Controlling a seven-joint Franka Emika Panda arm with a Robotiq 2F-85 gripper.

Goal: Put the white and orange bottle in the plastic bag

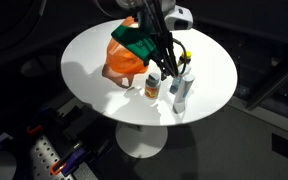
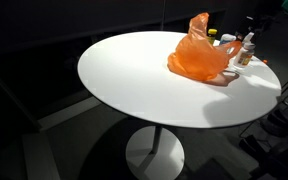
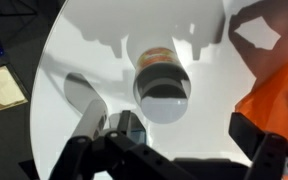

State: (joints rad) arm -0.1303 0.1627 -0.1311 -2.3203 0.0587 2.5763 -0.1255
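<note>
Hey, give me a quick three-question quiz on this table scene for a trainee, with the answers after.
1. True or false: the bottle with the orange label is already inside the orange bag.
2. What shape is the table? A square, B round, C rectangular.
3. Fill in: in the wrist view, the jaws of the gripper stand ____ above the bottle.
Key: 1 false, it stands on the table beside the bag; 2 B; 3 open.

Round white table (image 1: 94, 50), pale grey bottle (image 1: 181, 93) near its edge.
</note>
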